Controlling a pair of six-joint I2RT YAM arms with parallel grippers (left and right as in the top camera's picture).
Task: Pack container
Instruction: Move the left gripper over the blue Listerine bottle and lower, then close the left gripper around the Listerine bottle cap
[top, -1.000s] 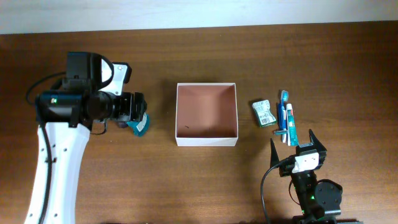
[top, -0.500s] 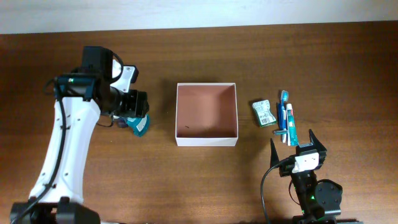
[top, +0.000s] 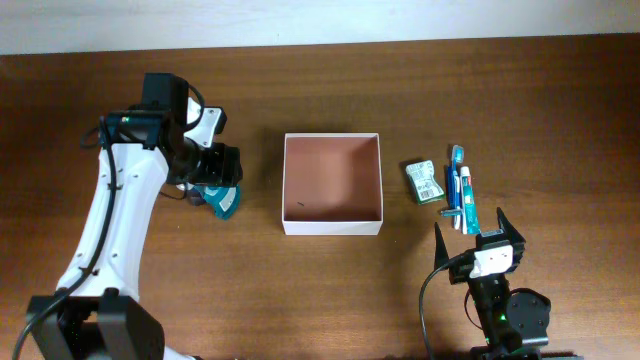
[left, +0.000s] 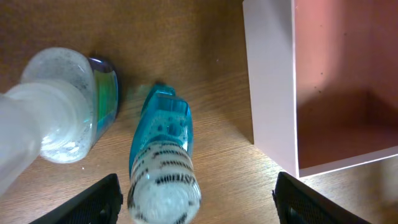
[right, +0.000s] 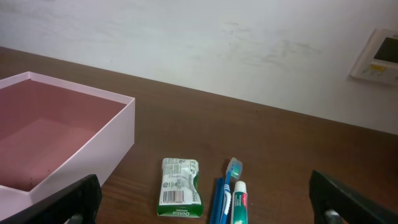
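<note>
Shows left end effector (left: 196, 194) spread over teal bottle (left: 163, 152) at 9 o'clock of container (top: 332, 227), right end effector (right: 202, 191) spread at 5 o'clock

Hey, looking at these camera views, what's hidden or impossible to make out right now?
Overhead: the left arm covers the clear bottle and most of the teal bottle.
Right wrist: the toothbrush and toothpaste run off the bottom edge.
Left wrist: the container is cut by the right edge.
Green packet: fine print too small to read in any view.
</note>
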